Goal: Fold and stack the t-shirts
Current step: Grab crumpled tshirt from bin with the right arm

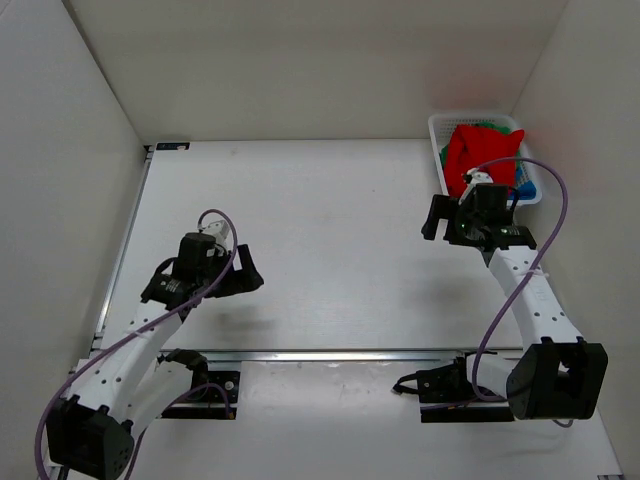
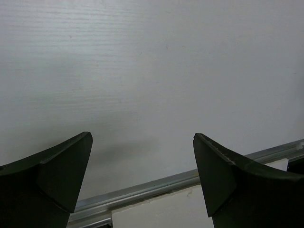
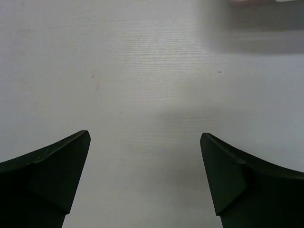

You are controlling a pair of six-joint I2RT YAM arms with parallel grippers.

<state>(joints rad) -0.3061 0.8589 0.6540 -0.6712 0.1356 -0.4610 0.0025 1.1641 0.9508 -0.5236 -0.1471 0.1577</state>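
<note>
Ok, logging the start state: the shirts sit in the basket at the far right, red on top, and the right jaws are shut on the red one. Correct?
Not quite. The right jaws stand open and empty over the table, as the right wrist view shows. The rest holds: the red shirt lies on top in the basket at the far right.

Even, fairly bright light falls from overhead onto the matte white wood-grain tabletop [image 1: 330, 230], and there's no hard glare anywhere. Soft grey shadows lie beneath the white-and-black left arm [image 1: 140, 335] and the matching right arm [image 1: 530, 290]. Up close, the black fingers of the left gripper [image 2: 141, 136] and the right gripper [image 3: 145, 134] look nearly featureless and slightly soft, while the grain between them is crisp. A dim, blurred shadow band crosses the top right corner of the right wrist view.
</note>
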